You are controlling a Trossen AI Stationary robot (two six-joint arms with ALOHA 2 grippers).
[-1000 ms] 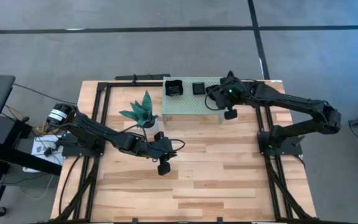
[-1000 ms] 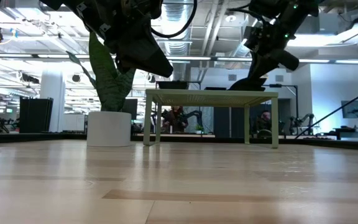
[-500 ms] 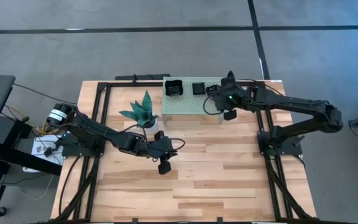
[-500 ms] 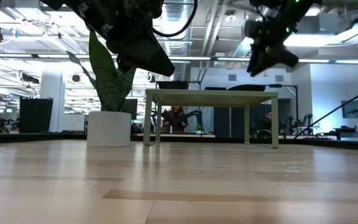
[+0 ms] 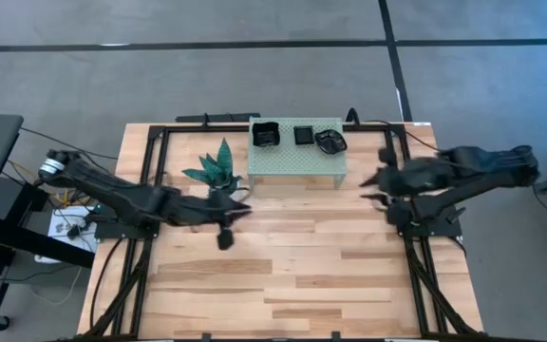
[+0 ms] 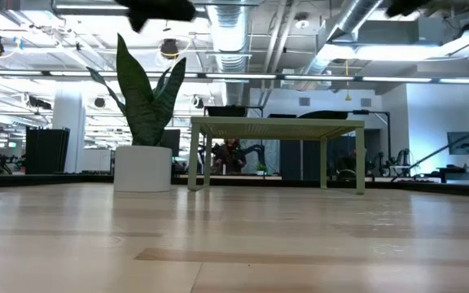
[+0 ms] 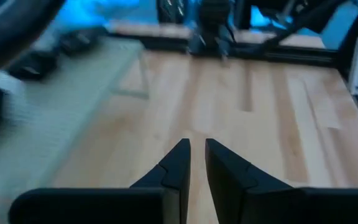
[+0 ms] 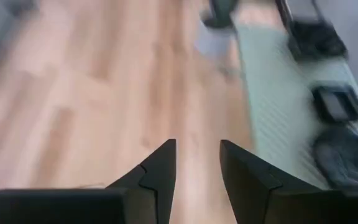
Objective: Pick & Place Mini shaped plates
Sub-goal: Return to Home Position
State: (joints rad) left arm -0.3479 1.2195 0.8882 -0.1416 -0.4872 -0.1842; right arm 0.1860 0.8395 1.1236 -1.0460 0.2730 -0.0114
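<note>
**Left gripper** (image 7: 197,146). We see its two dark fingers (image 7: 176,165) drawn almost together, with only a narrow slit between the tips and nothing held. From above, it hangs over the wooden table (image 5: 302,275), just in front of the white pot (image 5: 228,193) of the green-leaved plant (image 5: 215,167). It is apart from the shelf. The low view shows no gripper near the table surface, so we place both arms well above it.

**Right gripper** (image 8: 197,152). Its fingers (image 8: 159,163) stand parted by a clear gap and grasp nothing; bare wood shows between them. From above, it hovers off the right front corner of the green perforated shelf (image 5: 292,161), near it but not touching, over the right side of the table.

**Mini shaped plates.** All the plates we can see rest on the shelf top, in a row along its back half.
- The larger square dish (image 5: 265,134) sits at the left end.
- The small square plate (image 5: 304,135) sits in the middle.
- The rounded leaf-like plates (image 5: 330,142) sit at the right end, nearest the right gripper.

We cannot tell how many dishes lie in each pile. In the low view, dark rims show just above the shelf top.

**Setting.** The shelf stands at the middle of the table's back edge, with the plant just beside its left end.
</note>
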